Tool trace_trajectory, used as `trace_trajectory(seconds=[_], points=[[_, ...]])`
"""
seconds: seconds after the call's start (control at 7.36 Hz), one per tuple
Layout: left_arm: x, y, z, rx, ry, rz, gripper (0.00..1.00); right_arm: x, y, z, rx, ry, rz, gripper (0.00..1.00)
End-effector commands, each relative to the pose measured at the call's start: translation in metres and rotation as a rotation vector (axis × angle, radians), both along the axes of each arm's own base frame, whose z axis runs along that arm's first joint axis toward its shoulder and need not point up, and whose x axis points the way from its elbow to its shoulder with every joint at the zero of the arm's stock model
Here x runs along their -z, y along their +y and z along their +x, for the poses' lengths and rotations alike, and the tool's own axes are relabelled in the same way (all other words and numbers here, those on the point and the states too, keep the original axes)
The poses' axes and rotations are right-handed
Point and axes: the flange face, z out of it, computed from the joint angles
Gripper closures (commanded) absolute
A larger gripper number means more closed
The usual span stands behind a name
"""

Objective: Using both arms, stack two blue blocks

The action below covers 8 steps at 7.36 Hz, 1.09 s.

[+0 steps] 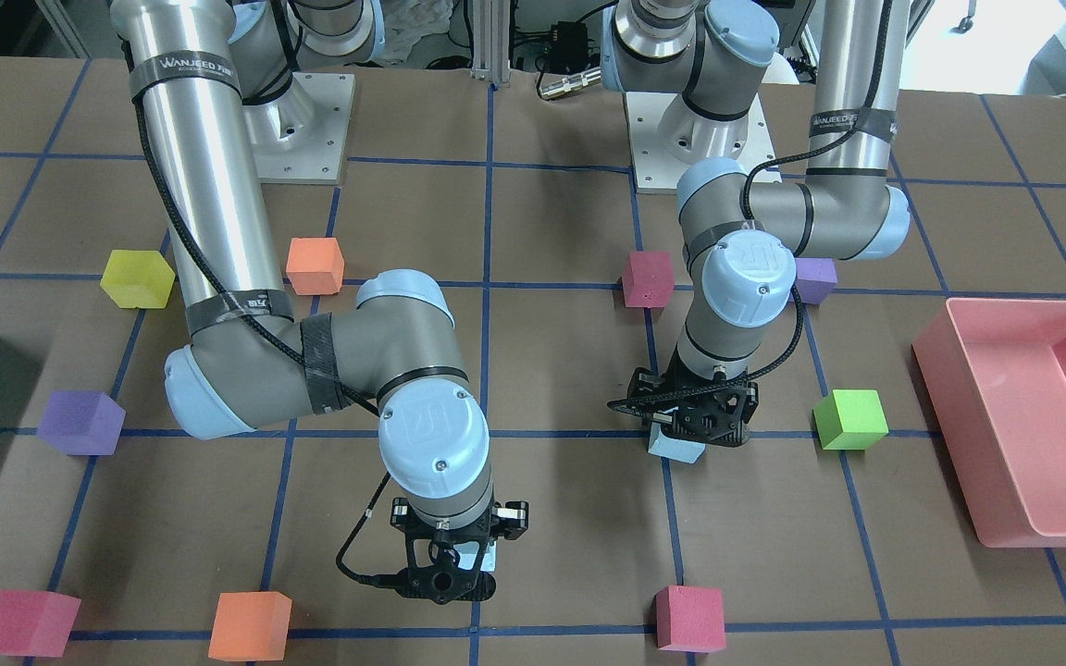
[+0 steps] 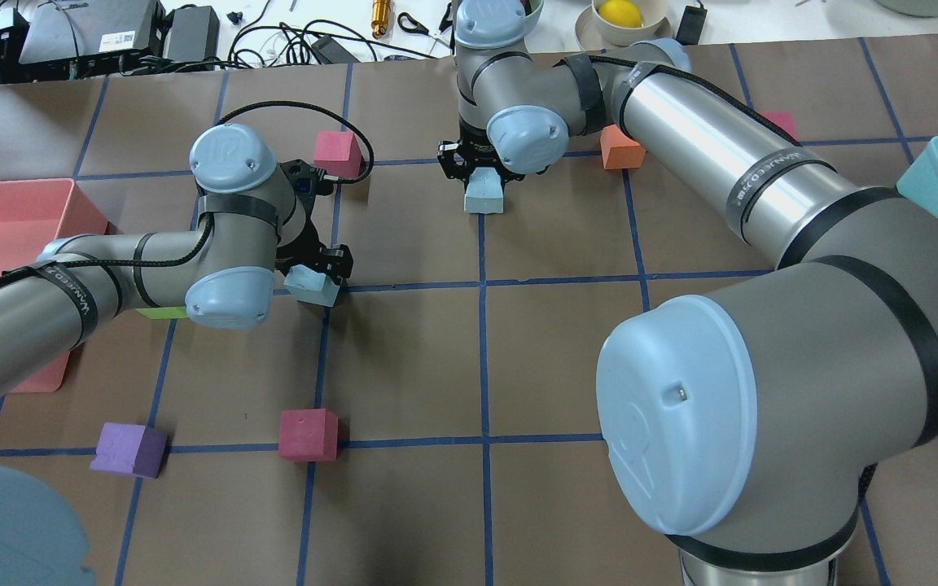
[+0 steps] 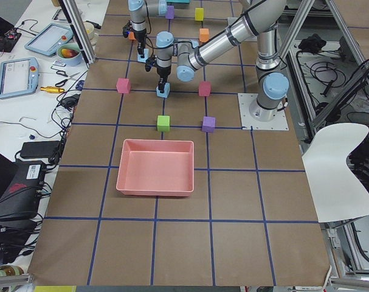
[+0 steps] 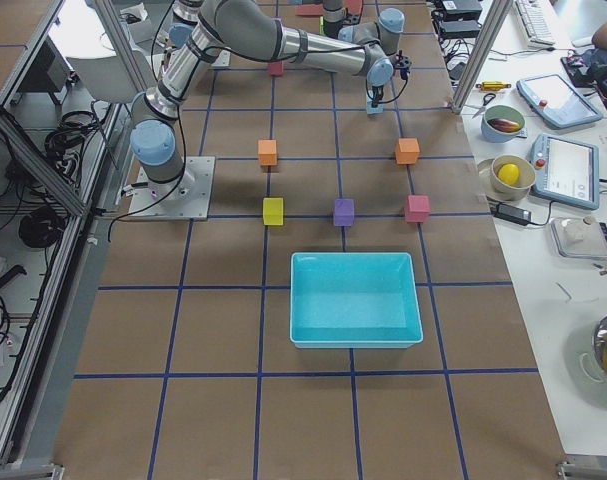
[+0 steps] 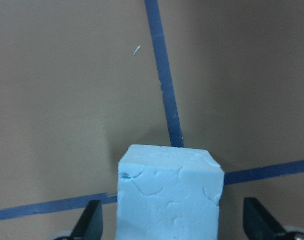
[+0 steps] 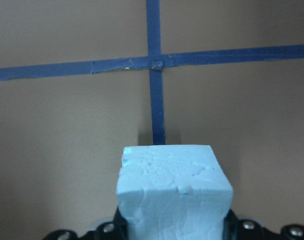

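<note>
Two robot arms reach over a brown tabletop (image 2: pixel 558 358) marked with blue tape lines, each with a pale blue foam cube at its tip. The left end effector (image 2: pixel 318 275) points straight down over the left block (image 2: pixel 312 287), which sits on a tape crossing left of the tabletop's middle. In the left wrist view its black fingers (image 5: pixel 90 224) stand apart on either side of the cube with a gap showing, so it straddles the cube without pinching it. The right end effector (image 2: pixel 481 172) hangs over the right block (image 2: pixel 484 195), close to the middle of the edge farthest from the robot. In the right wrist view black fingers show against both sides of the cube, so it appears clamped on it. Whether that cube is lifted or resting cannot be told. The relation that matters is that the left block lies from the right end effector toward the robot's edge and toward the left edge, with bare tabletop between the two cubes. Both are cubes, so neither has a long axis to line up. The right arm looks readier to carry, but the left end effector stands over the spot where the cube would land
</note>
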Motion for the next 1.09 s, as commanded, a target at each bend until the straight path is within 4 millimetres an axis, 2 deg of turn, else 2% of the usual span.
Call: trace_trajectory(seconds=[0.0, 0.14, 0.27, 0.41, 0.54, 0.68, 0.81, 0.95], points=[[0.0, 0.0, 0.0, -0.01, 0.002, -0.012, 0.77, 0.012, -0.008, 0.003, -0.002, 0.001, 0.003, 1.0], [-0.003, -0.002, 0.0, -0.012, 0.002, -0.024, 0.81, 0.013, -0.008, 0.003, 0.0, 0.001, 0.005, 0.99], [-0.017, -0.004, 0.0, -0.013, 0.003, -0.052, 0.81, 0.014, -0.007, 0.003, 0.0, 0.001, 0.01, 0.63], [-0.022, -0.005, -0.001, -0.013, 0.009, -0.061, 0.81, 0.015, -0.007, 0.003, 0.0, 0.003, 0.011, 0.08], [-0.024, -0.006, -0.002, -0.012, 0.011, -0.064, 0.81, 0.014, -0.007, 0.003, -0.002, 0.004, 0.012, 0.0], [-0.031, -0.009, -0.002, -0.012, 0.011, -0.077, 0.81, 0.008, -0.006, 0.003, -0.002, 0.002, 0.008, 0.0], [-0.028, -0.013, -0.002, -0.046, 0.023, -0.073, 0.81, -0.01, -0.005, 0.002, -0.002, -0.002, -0.01, 0.0], [-0.034, -0.017, -0.004, -0.071, 0.044, -0.085, 0.81, -0.034, 0.0, -0.002, 0.002, 0.0, -0.014, 0.0]])
